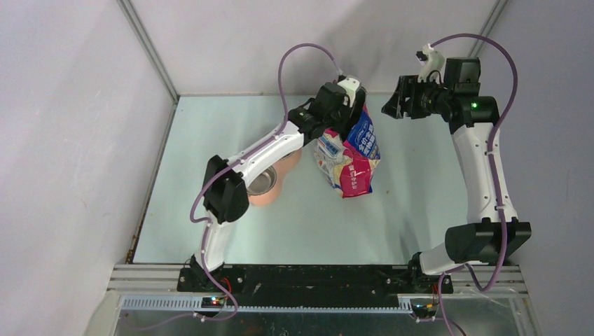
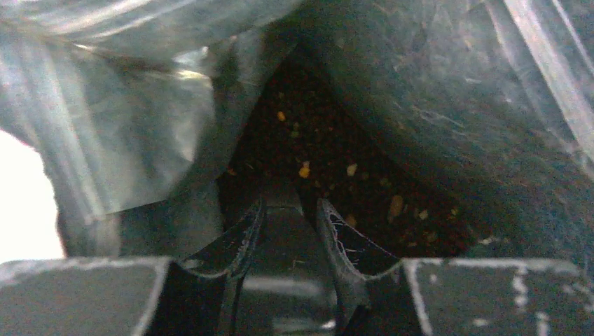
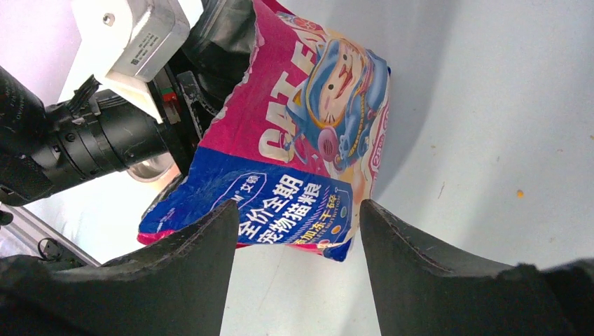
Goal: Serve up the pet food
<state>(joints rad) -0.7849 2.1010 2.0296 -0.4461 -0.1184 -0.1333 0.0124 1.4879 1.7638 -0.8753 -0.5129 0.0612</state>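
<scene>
The pink, white and blue "CAT FOOD" bag (image 1: 355,157) stands open-topped on the table. My left gripper (image 2: 291,203) is down inside it, between silvery foil walls. The pet food (image 2: 336,154), dark-brown kibble with a few paler bits, lies just beyond its fingertips. The left jaws are shut on a grey translucent scoop handle (image 2: 282,238); the scoop's bowl end is lost in the dark. My right gripper (image 1: 394,105) hangs open to the right of the bag top, and in the right wrist view that gripper (image 3: 298,203) has nothing between its fingers, with the bag (image 3: 301,140) beyond them.
A steel bowl (image 1: 261,180) in a pinkish holder sits left of the bag, partly under my left forearm. One stray orange pellet (image 3: 519,193) lies on the pale table. Grey walls close in the table at the back and both sides.
</scene>
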